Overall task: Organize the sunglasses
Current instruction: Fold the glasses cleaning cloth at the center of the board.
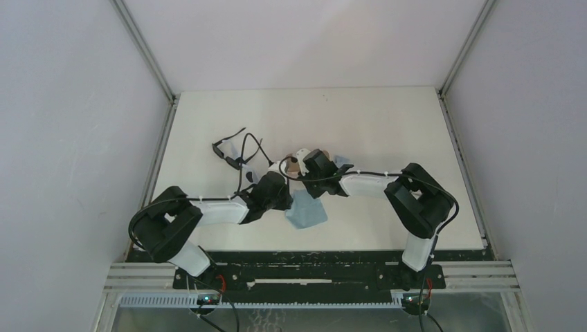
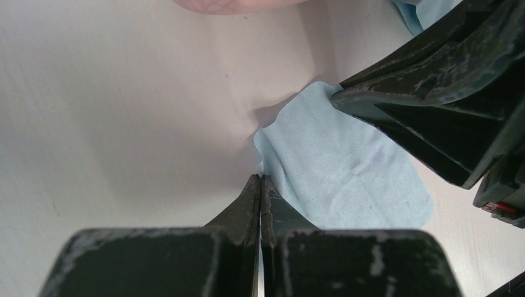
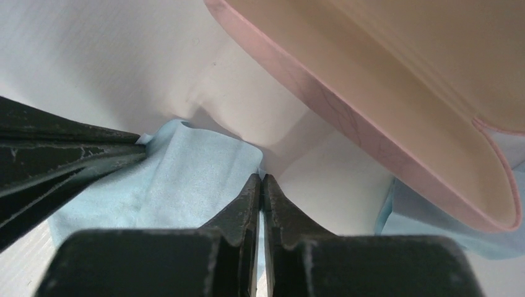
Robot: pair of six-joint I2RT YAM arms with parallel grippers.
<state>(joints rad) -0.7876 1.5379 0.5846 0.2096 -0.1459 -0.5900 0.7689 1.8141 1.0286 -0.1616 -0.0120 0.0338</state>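
Progress on the task looked small at this moment. The black sunglasses [image 1: 232, 153] lay on the table [image 1: 374, 124] to the far left of both arms, with their thin arms unfolded and nothing holding them. The white sunglasses [image 1: 300, 153] showed only as a small white shape just beside the left wrist, mostly hidden, so I could not tell how they lay. The pink case [image 3: 384, 124] stood open and, as far as the right wrist view showed, had no glasses inside. Both arms were busy with a light-blue cloth [image 2: 347, 179] in the middle of the table instead. The left gripper [image 2: 260, 180] had its jaws pressed together, with the edge of this cloth at their tips, and the right gripper [image 3: 261, 179] was closed in the same way at another corner; each appeared to pinch the cloth. A second blue cloth [image 3: 427, 229] lay partly under the case. In my judgement the cloth was only preparation, and putting both pairs in order was not yet done.
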